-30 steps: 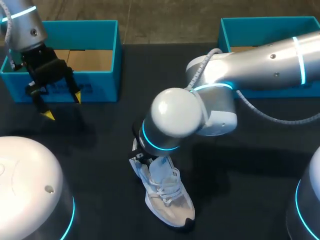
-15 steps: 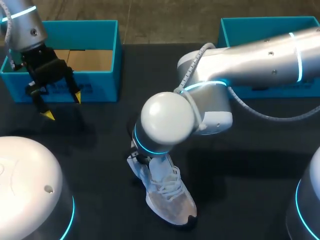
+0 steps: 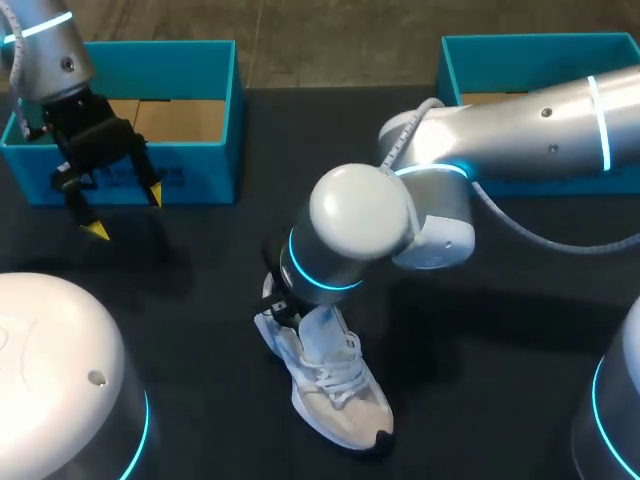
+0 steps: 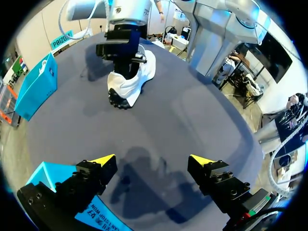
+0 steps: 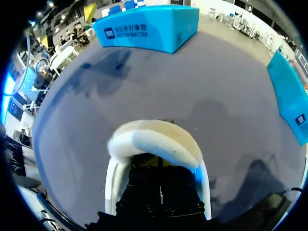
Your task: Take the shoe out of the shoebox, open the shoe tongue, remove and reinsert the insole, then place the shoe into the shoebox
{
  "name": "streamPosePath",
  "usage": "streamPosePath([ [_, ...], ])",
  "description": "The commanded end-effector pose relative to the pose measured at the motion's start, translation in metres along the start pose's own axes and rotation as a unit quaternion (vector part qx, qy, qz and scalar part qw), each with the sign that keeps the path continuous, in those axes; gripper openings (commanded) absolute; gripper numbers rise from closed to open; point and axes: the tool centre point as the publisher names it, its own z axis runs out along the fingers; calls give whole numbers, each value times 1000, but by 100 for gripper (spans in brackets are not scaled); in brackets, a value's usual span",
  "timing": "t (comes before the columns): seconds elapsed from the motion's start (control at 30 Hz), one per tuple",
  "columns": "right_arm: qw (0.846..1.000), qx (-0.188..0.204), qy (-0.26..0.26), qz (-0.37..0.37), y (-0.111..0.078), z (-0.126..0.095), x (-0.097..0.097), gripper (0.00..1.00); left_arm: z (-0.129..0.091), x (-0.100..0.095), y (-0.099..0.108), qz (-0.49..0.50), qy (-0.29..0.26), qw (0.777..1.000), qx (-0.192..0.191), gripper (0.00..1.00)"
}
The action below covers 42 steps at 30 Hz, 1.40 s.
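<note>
A white and beige sneaker [image 3: 335,395] lies on the black table, toe toward the front edge. My right arm comes across from the right, and its gripper [image 3: 290,312] is pushed down into the shoe's heel opening. In the right wrist view the gripper's black body [image 5: 160,185] sits inside the padded heel collar [image 5: 154,139], with the fingertips hidden in the shoe. What they touch does not show. My left gripper [image 3: 126,212] hangs open and empty in front of the left teal shoebox [image 3: 185,70], far from the sneaker [image 4: 127,79].
A second teal box [image 3: 520,45] stands at the back right, behind my right arm. Bare black table lies between my left gripper [image 4: 153,160] and the shoe. The left box holds nothing but its brown floor.
My right arm's elbow swung a little to the left and came back, its gripper staying in the shoe. The sneaker barely shifted. The left arm has kept still.
</note>
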Motion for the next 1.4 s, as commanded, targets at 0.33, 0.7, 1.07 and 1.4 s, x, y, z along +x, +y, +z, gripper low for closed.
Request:
streamPosePath([
  [0.33,1000,-5,-15,-9,-6,-33,6,0,0,1,0,0,0,1000,-1,100],
  [0.7,994,90,-12,-54,6,-50,0,8,0,1,0,0,0,1000,-1,100],
  [1.07,987,156,-5,-47,-15,-47,-10,23,0,1,0,0,0,1000,-1,100],
  [1.4,980,195,-1,-37,-32,-55,-5,80,0,1,0,0,0,1000,-1,100],
])
